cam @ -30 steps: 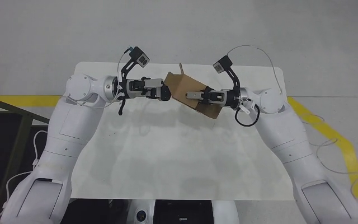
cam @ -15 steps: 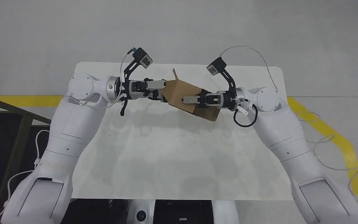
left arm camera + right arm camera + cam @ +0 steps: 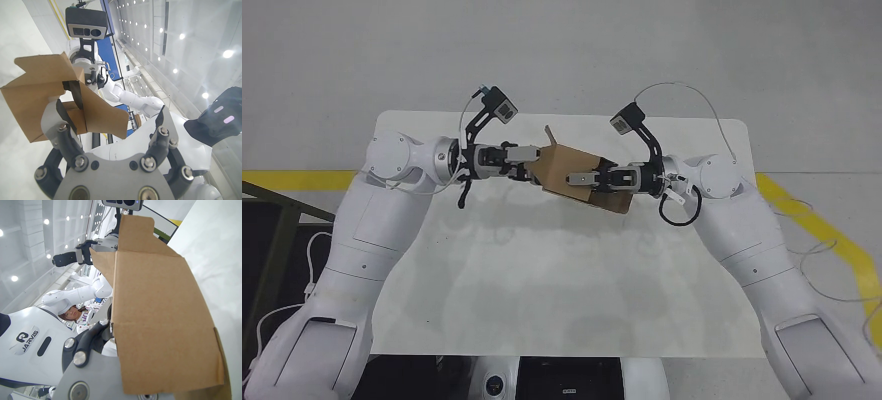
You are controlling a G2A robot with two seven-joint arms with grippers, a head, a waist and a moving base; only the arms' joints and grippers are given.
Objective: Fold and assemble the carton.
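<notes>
Left tool [image 3: 534, 168] spread, right tool [image 3: 577, 180] clamped

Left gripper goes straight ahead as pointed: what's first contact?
The carton. The left gripper is open and aimed at its near end, with a loose flap lying between the fingers. Depth is unclear; one finger may be touching the cardboard.

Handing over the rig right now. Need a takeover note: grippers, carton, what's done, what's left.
Left gripper: open, one finger against the open end of the carton.
Right gripper: shut on the carton from the other end, holding it over the table.
Done: carton body looks opened into a box shape.
Left: the flaps at the left gripper's end stand loose. Fold them in and close the carton, probably with the left gripper.
</notes>
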